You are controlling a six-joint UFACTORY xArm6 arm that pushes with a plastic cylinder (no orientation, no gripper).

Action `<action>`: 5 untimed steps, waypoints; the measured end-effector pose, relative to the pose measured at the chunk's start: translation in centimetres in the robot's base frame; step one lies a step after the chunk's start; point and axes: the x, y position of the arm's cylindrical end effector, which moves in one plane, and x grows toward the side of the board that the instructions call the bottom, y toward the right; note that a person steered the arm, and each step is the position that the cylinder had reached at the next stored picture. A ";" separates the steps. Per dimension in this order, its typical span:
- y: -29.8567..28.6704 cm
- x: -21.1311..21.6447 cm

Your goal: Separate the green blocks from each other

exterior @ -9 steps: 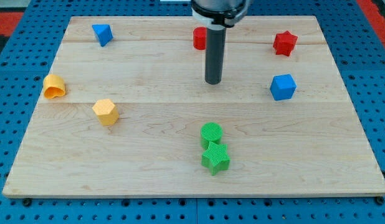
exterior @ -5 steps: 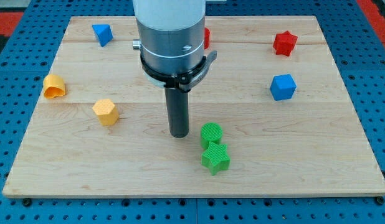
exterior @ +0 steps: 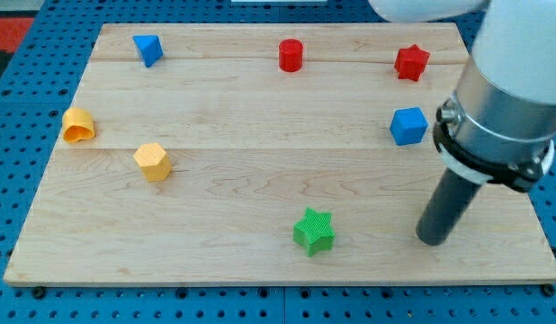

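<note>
My tip (exterior: 433,241) sits on the wooden counter (exterior: 260,126) off to the view's right of the green star block (exterior: 314,230), clear of it, nothing touching. There's no gripper on this arm, only the dark rod, so it's got hold of nothing. The green star is the only green block I can spot; if there's a second one it's hidden.

From the green star, the blue cube (exterior: 408,125) is up and right, with the red star (exterior: 411,62) beyond it. The red cylinder (exterior: 291,55) is straight up near the top edge. The orange hexagonal block (exterior: 153,161), orange cylinder (exterior: 78,125) and blue triangular block (exterior: 147,49) are all off to its upper left. No writing or labels anywhere that I can read.
</note>
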 end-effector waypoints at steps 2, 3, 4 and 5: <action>-4.5 3.7; -7.5 3.7; -9.7 3.7; -10.5 3.7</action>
